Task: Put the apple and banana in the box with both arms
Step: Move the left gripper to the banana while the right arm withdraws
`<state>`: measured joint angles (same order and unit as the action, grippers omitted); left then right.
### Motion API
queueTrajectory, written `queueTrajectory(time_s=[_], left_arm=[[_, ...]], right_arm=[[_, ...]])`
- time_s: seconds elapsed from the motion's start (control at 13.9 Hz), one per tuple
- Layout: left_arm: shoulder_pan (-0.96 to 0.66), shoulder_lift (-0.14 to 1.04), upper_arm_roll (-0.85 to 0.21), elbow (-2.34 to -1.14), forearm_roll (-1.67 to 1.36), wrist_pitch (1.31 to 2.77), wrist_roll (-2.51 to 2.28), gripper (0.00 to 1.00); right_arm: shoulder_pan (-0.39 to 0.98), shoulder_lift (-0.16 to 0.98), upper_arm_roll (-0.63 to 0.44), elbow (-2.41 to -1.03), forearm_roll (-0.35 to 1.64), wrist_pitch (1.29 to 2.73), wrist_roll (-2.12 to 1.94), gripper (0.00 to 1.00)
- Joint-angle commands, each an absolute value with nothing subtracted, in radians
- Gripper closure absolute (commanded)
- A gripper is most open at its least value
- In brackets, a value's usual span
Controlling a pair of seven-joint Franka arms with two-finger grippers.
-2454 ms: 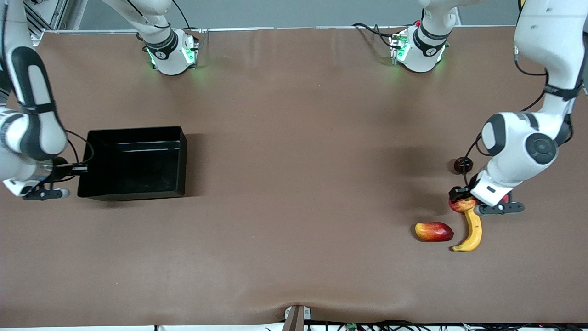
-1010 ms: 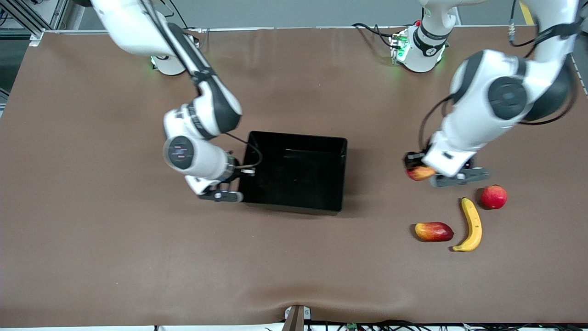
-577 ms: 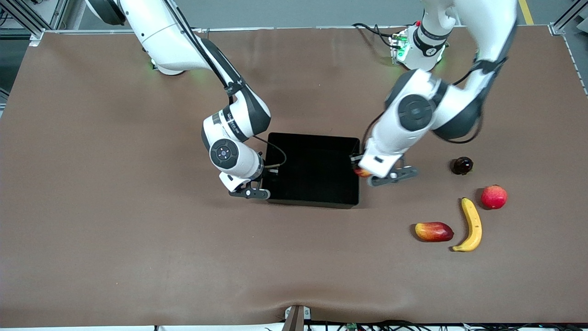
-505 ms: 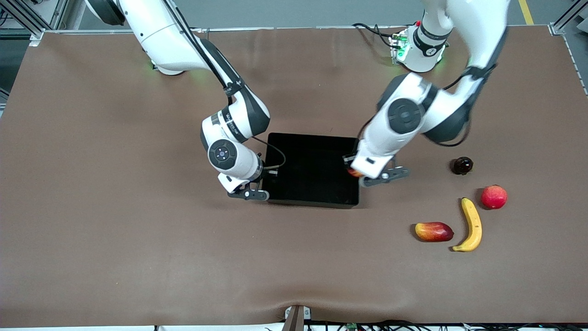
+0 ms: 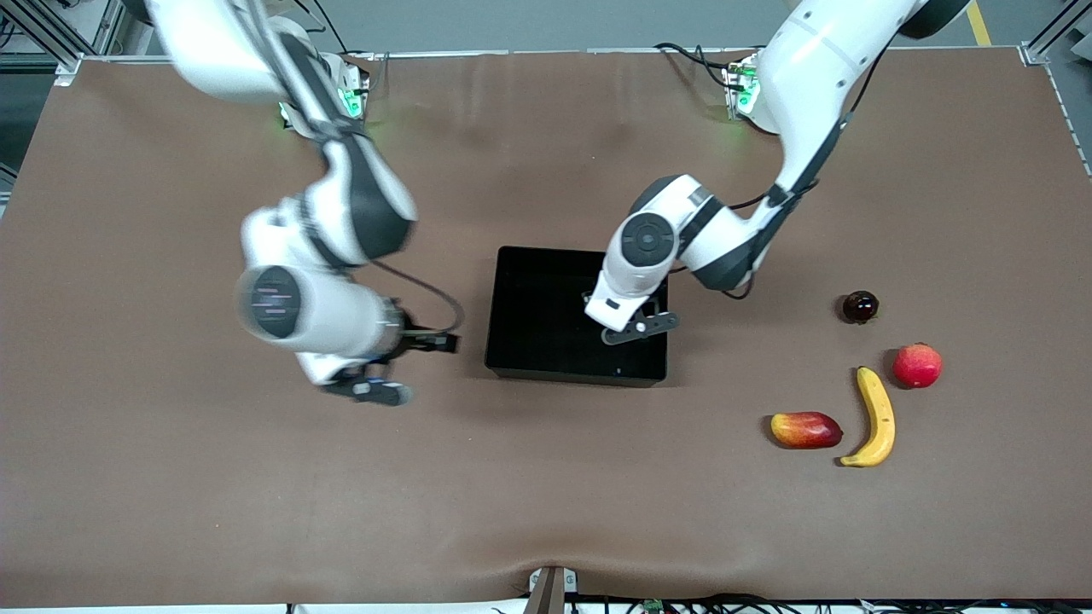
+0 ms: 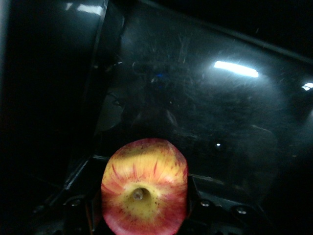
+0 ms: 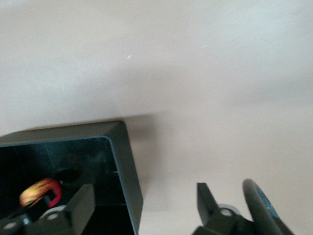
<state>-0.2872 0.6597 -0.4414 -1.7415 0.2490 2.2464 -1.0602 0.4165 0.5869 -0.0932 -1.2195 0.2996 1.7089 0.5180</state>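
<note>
Left tool (image 5: 616,322): over the box (image 5: 529,354), inside its walls, clamped on the apple (image 6: 144,188); stem dimple faces the wrist camera.
Right tool (image 7: 142,208): over bare table (image 5: 256,495) just beside the box, toward the right arm's end; fingers spread wide, nothing between them.
Banana (image 5: 875,416): on the table toward the left arm's end, nearest the front camera, well apart from the box.
Mango-like fruit (image 5: 805,429): just beside the banana.
Red round fruit (image 5: 917,365): beside the banana's farther tip.
Dark small fruit (image 5: 859,306): farther from the camera than the red one.
Box contents: only the held apple above its glossy black floor.
</note>
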Motion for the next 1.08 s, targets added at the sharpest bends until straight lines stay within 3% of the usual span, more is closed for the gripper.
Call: queueTrajectory(time_s=[0.0, 0.07, 0.14, 0.58, 1.01], left_arm=[[-0.302, 0.693, -0.437, -1.723, 0.296, 2.256, -1.089, 0.45], [-0.304, 0.693, -0.437, -1.724, 0.301, 2.256, -1.089, 0.11], [-0.302, 0.686, -0.437, -1.718, 0.301, 2.249, -1.086, 0.0], [-0.185, 0.526, -0.436, -1.6, 0.318, 2.094, -1.022, 0.0], [0.113, 0.529, -0.436, -1.574, 0.316, 2.083, -0.599, 0.0]], right_arm=[[0.347, 0.604, -0.09, -1.096, 0.301, 1.594, 0.514, 0.0], [0.318, 0.603, -0.095, -1.083, 0.284, 1.551, 0.514, 0.0], [0.289, 0.574, -0.098, -1.083, 0.27, 1.533, 0.499, 0.0], [0.16, 0.373, -0.095, -1.208, 0.137, 1.457, 0.376, 0.0], [0.046, 0.118, -0.095, -1.473, 0.084, 1.556, 0.165, 0.0]])
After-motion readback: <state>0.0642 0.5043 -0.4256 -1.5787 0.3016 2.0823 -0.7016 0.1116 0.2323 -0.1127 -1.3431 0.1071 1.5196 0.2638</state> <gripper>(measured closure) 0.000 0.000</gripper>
